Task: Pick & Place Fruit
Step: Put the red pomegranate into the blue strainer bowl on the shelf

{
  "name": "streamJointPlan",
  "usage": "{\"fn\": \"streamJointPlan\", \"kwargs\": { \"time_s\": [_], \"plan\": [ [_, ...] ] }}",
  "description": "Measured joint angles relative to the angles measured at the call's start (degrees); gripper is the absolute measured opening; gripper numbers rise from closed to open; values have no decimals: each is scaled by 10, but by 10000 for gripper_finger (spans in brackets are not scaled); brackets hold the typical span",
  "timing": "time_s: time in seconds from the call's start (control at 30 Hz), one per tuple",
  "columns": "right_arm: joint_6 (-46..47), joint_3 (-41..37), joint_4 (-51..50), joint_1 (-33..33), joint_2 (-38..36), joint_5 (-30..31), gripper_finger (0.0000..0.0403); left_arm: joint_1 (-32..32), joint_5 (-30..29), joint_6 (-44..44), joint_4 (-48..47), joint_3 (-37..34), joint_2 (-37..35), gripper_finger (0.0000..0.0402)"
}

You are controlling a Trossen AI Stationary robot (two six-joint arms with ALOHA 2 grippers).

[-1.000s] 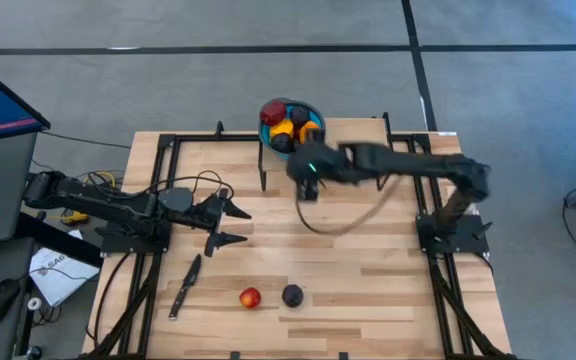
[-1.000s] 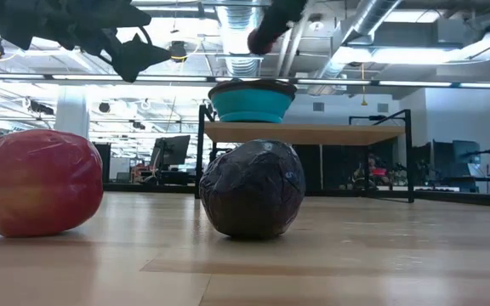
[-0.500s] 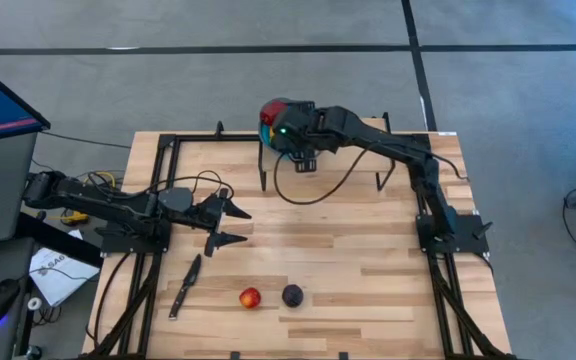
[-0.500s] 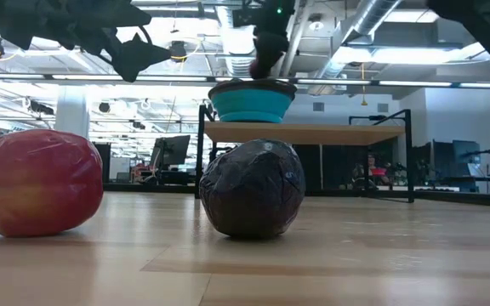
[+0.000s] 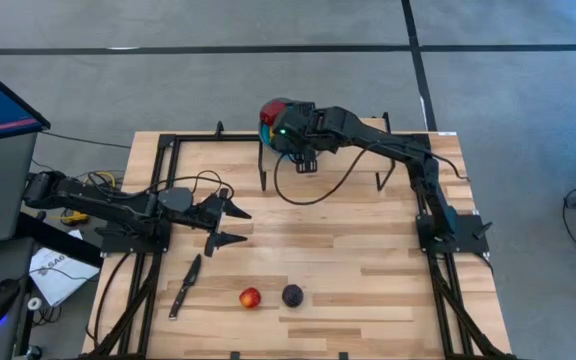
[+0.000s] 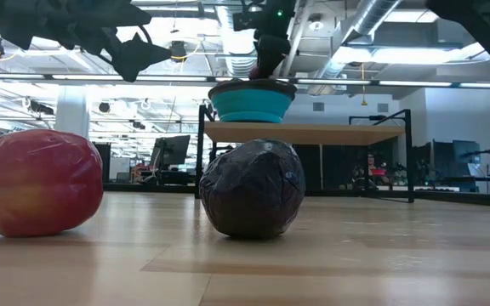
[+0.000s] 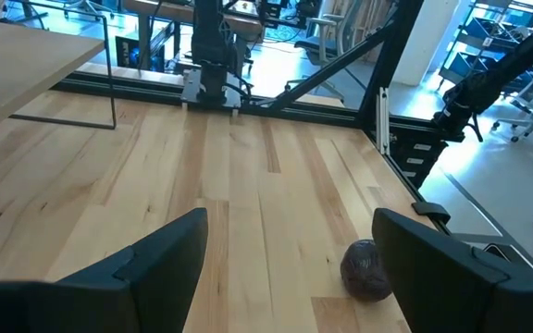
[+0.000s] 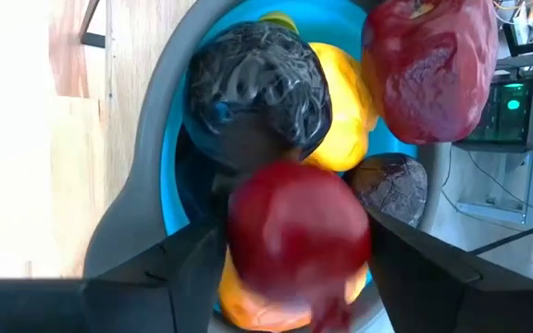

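Wooden table (image 5: 348, 250): right gripper (image 8: 290, 277) over blue bowl (image 8: 179, 139), fingers apart w/ red fruit (image 8: 299, 236) between; left gripper (image 5: 233, 225) open, idle.

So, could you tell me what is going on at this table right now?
The right gripper is above the blue bowl at the table's far edge, with a red fruit between its fingers, over the fruit already in the bowl. The left gripper waits open over the table's left side. A red-and-yellow fruit and a dark fruit lie near the front edge, beside a knife.
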Motion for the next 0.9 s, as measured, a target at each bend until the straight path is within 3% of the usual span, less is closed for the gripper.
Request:
{"fn": "streamJointPlan", "kwargs": {
  "time_s": [0.2,0.6,0.73,0.9],
  "plan": [
    [2,0,3,-1,0,-2,264,0,0,0,0,0,0,298],
    [-15,8,-35,12,-6,-7,263,0,0,0,0,0,0,298],
    [-11,9,-41,11,-6,-10,238,0,0,0,0,0,0,298],
    [-11,9,-42,12,-6,-30,179,0,0,0,0,0,0,298]
  ]
}}
